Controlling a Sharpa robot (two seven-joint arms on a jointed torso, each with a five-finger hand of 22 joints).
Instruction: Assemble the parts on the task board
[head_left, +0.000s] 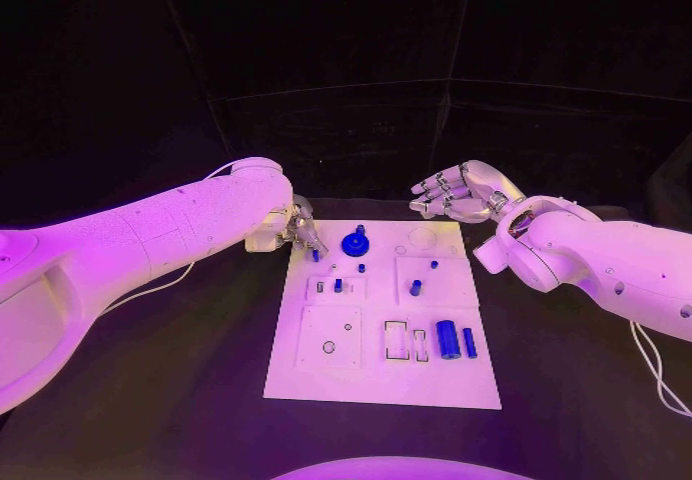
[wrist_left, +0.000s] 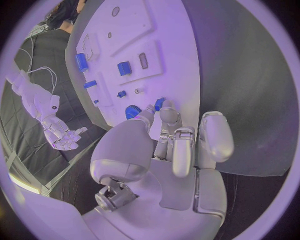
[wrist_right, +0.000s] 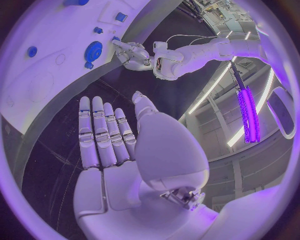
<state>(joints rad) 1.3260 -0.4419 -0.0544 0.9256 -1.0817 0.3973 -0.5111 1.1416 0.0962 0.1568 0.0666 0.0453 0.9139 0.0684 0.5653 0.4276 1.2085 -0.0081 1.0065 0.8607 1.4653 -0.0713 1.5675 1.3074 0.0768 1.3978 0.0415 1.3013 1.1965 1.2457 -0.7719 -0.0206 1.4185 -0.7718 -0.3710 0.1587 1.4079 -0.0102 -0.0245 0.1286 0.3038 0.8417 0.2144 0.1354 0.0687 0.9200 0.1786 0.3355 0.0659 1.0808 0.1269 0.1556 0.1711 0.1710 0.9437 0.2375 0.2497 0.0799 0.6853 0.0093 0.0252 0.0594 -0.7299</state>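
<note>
Now closing on a small blue peg at the board far-left corner, left hand; right hand open, empty. Probably light, rigid, slippery: best gripped mid-shaft.

One white task board lies on the table; two hands, the left hand and the right hand; two blue cylinders side by side (one thick, one thin); one blue gear; several smaller blue parts, too small to count surely.
</note>
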